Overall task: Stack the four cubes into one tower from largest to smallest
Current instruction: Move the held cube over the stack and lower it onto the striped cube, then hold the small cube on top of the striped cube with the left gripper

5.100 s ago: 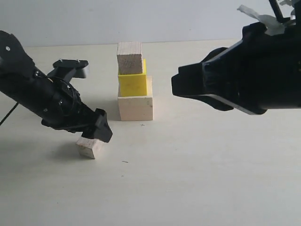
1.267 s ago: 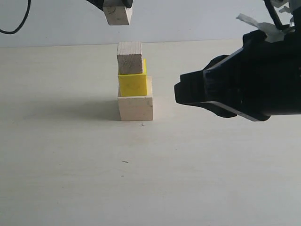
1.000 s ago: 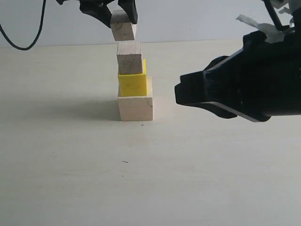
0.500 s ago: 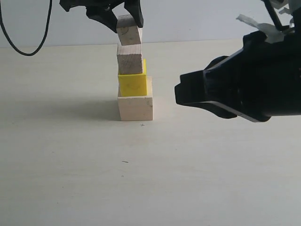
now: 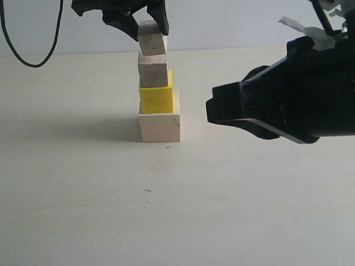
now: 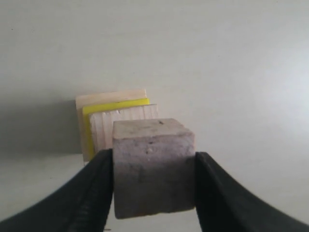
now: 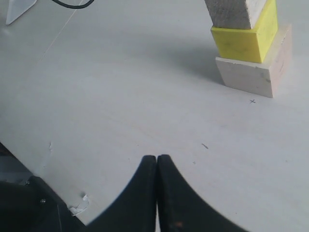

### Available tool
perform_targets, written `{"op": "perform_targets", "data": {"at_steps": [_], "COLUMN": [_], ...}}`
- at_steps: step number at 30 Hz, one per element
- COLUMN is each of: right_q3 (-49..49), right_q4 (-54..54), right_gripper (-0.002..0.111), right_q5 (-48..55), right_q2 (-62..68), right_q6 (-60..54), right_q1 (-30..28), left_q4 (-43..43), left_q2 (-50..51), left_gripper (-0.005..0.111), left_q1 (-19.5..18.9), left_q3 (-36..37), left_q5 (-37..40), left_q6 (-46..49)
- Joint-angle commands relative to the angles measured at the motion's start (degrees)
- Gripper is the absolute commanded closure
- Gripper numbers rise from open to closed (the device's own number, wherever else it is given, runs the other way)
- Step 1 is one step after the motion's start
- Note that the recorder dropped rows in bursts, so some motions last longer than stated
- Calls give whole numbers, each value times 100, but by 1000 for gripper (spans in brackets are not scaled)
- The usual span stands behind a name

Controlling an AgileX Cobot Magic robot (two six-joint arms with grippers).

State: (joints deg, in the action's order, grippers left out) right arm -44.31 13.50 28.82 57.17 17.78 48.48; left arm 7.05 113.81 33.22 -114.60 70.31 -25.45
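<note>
the black left pincer grasps the small rough pale-wood cube, slightly tilted, at 12 o'clock of the layered-grain wooden cube, which tops a smooth yellow cube on a large pale-wood cube. the right pincer, at their 3 o'clock, is clenched on nothing.

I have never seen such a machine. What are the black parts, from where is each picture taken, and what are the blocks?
It is a robot with two black arms, each ending in a two-fingered gripper. The wide picture comes from a camera off the arms; the other two come from cameras on the wrists. On the table three cubes stand stacked: the largest cube below, the yellow cube, then the third cube of wood. The left gripper holds the smallest cube at the top of this stack. The right gripper is shut, empty, and apart from the stack.
</note>
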Motion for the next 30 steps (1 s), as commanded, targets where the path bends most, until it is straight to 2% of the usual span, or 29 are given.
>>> {"op": "perform_targets", "data": {"at_steps": [1, 14, 30], "right_q3": [32, 32, 32], "right_q4": [-59, -59, -59], "right_gripper": [108, 108, 108], "right_q5": [-31, -31, -7], "right_q2": [-39, -39, -39], "right_q6": [25, 31, 30], "right_q1": [-27, -27, -27], "left_q4": [-55, -92, -42], "left_q2": [-31, -31, -53], "left_gripper": [107, 107, 107], "left_q1": [22, 22, 22], "left_q3": [10, 302, 274], "left_q5": [-35, -35, -35], "left_q6": [-37, -49, -103]}}
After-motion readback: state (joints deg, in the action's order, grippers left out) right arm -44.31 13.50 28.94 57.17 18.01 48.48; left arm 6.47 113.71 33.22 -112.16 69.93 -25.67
